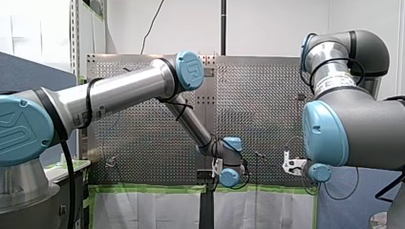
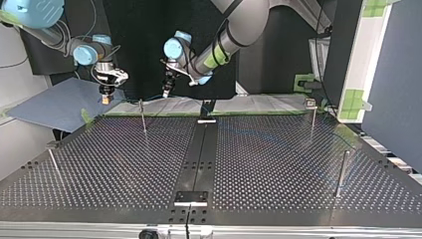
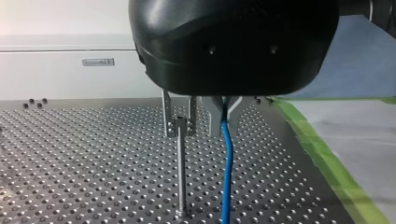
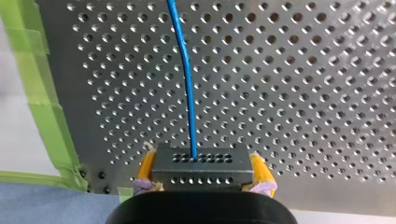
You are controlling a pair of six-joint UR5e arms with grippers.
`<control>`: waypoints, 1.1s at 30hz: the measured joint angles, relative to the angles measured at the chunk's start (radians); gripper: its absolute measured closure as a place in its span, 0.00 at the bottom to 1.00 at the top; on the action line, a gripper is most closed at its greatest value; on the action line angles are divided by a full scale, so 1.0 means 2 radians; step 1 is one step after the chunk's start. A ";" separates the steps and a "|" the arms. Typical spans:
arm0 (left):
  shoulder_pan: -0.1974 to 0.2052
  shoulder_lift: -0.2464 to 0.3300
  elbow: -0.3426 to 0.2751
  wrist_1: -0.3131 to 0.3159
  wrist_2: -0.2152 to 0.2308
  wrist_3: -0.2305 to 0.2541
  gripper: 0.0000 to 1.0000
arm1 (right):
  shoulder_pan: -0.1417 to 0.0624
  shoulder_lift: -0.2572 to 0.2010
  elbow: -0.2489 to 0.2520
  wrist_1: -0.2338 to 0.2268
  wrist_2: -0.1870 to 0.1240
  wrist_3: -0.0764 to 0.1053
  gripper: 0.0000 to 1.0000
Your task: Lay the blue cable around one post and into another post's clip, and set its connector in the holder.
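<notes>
The thin blue cable (image 3: 227, 163), likely light and limp, is strung between both arms in the top view's upper left. The left gripper (image 3: 225, 116) pinches it beside a slim metal post (image 3: 180, 177), and the right gripper (image 4: 204, 174) clamps its dark perforated connector (image 4: 203, 161), the firmer place to hold.

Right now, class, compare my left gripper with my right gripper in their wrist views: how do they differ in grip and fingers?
My left gripper pinches the blue cable itself; my right gripper clamps the dark connector at the cable's end. My left gripper's metal fingers stand close together; my right gripper's yellow pads sit wide apart across the connector. Both are shut above the perforated table.
</notes>
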 joint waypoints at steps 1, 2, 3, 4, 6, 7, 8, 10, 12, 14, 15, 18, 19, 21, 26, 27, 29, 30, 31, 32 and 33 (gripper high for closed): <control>0.000 0.001 0.001 0.000 0.000 0.000 0.99 | -0.001 -0.001 0.000 0.000 -0.001 0.001 1.00; -0.001 0.001 0.001 0.000 0.000 0.000 0.99 | -0.002 -0.002 0.000 0.000 -0.002 0.002 1.00; -0.001 0.002 0.002 0.000 0.000 0.000 0.99 | -0.003 -0.003 0.000 -0.001 -0.003 0.003 1.00; -0.001 0.003 0.002 -0.001 0.000 0.000 0.99 | -0.005 -0.004 0.000 -0.001 -0.005 0.003 1.00; -0.002 0.005 0.002 -0.001 0.000 0.000 0.99 | -0.006 -0.006 0.000 -0.001 -0.007 0.005 1.00; -0.002 0.006 0.002 -0.001 0.000 0.000 0.99 | -0.007 -0.006 0.000 -0.001 -0.008 0.005 1.00; -0.002 0.006 0.002 -0.001 0.000 0.000 0.99 | -0.008 -0.007 0.000 -0.002 -0.008 0.007 1.00; -0.001 0.007 0.003 0.000 0.000 -0.001 0.99 | -0.009 -0.007 0.000 -0.003 -0.010 0.011 1.00; -0.001 0.007 0.003 0.000 0.001 -0.001 0.99 | -0.010 -0.007 0.000 -0.005 -0.011 0.015 1.00; -0.001 0.007 0.004 0.000 0.001 -0.003 0.99 | -0.011 -0.007 0.000 -0.005 -0.012 0.016 1.00; 0.000 0.007 0.004 0.000 0.002 -0.003 0.99 | -0.011 -0.007 0.000 -0.006 -0.012 0.017 1.00; -0.001 0.008 0.005 -0.002 0.002 -0.003 0.99 | -0.012 -0.007 0.000 -0.006 -0.012 0.017 1.00; -0.001 0.009 0.005 -0.003 0.001 -0.003 0.99 | -0.012 -0.007 0.000 -0.006 -0.011 0.018 1.00; -0.002 0.009 0.005 -0.003 0.001 -0.003 0.99 | -0.011 -0.007 0.000 -0.006 -0.007 0.021 1.00; -0.004 0.009 -0.002 0.003 0.006 -0.009 0.99 | -0.007 -0.007 0.000 -0.014 0.000 0.031 1.00; -0.004 0.009 -0.004 0.005 0.007 -0.012 0.99 | -0.006 -0.007 0.000 -0.016 0.001 0.032 1.00; -0.004 0.008 -0.007 0.011 0.008 -0.019 0.99 | -0.004 -0.007 0.000 -0.018 0.001 0.033 1.00; -0.003 0.008 -0.008 0.013 0.008 -0.021 0.99 | -0.002 -0.006 0.000 -0.020 0.000 0.034 1.00; -0.003 0.008 -0.008 0.015 0.009 -0.023 0.99 | -0.001 -0.006 0.000 -0.021 0.000 0.034 1.00; -0.002 0.008 -0.008 0.016 0.009 -0.024 0.99 | 0.000 -0.006 0.000 -0.023 -0.001 0.035 1.00; -0.001 0.008 -0.008 0.017 0.009 -0.024 0.99 | 0.001 -0.006 0.000 -0.025 -0.002 0.036 1.00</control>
